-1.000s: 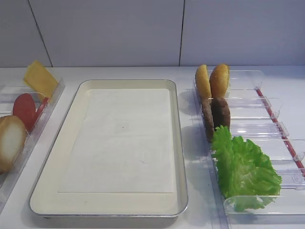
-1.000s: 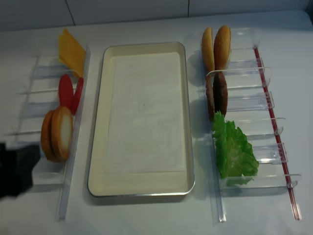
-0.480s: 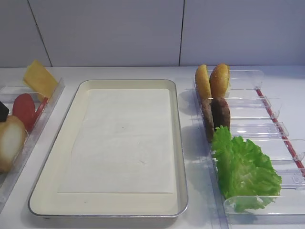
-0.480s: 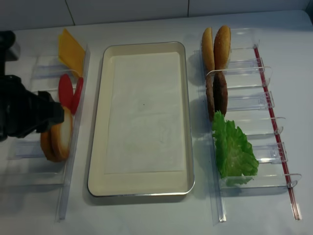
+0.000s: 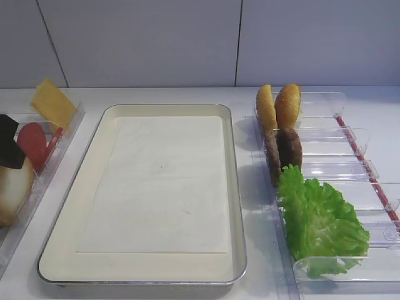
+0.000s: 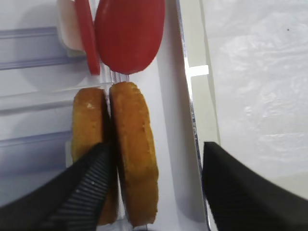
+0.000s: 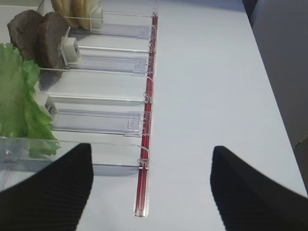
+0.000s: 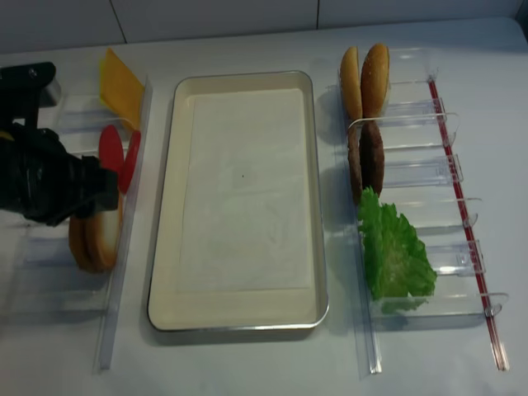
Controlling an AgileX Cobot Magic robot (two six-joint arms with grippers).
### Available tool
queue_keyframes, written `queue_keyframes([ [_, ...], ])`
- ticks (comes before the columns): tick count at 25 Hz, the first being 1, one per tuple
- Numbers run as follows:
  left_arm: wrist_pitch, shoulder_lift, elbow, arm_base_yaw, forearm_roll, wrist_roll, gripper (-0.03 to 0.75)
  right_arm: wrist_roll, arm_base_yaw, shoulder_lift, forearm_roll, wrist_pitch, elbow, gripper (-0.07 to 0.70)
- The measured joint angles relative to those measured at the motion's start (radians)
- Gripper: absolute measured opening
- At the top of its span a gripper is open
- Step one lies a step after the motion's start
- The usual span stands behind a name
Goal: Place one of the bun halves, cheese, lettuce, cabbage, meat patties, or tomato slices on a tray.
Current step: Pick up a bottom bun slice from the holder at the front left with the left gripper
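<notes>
Left gripper spread, straddling inner bun half upright on edge in left clear holder, beside tomato slices. Bun likely light, spongy, crushable; pinch flat faces gently. Tray bare. Right gripper parted, idle.

A white table is lying under even, soft light, and a pale grey panelled wall with thin dark seams is standing right behind it.

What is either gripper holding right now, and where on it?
Nothing yet. The left gripper straddles one bun half, fingers either side of its edges, not yet clamped. The right gripper is open and empty.
</notes>
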Motion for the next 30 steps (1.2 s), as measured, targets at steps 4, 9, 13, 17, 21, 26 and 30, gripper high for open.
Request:
queue_keyframes([
  [4, -0.002, 0.018, -0.007, 0.000, -0.013, 0.001, 0.407, 0.000, 0.000, 0.000, -0.002, 0.000, 0.000, 0.522],
  [9, -0.006, 0.036, -0.015, -0.019, -0.023, 0.018, 0.385, 0.000, 0.000, 0.000, -0.002, 0.000, 0.000, 0.522],
  [13, -0.012, 0.040, -0.015, -0.038, -0.023, 0.024, 0.372, 0.000, 0.000, 0.000, -0.002, 0.000, 0.000, 0.522],
  [17, -0.013, 0.040, -0.015, -0.049, -0.021, 0.024, 0.371, 0.000, 0.000, 0.000, -0.002, 0.000, 0.000, 0.522],
  [21, -0.014, 0.040, -0.015, -0.049, -0.021, 0.024, 0.370, 0.000, 0.000, 0.000, -0.002, 0.000, 0.000, 0.522],
  [26, -0.011, 0.040, -0.022, -0.050, 0.006, 0.014, 0.370, 0.000, 0.000, 0.000, -0.002, 0.000, 0.000, 0.522],
  [30, 0.020, 0.049, -0.052, -0.051, 0.044, -0.012, 0.370, 0.000, 0.000, 0.000, -0.002, 0.000, 0.000, 0.522],
])
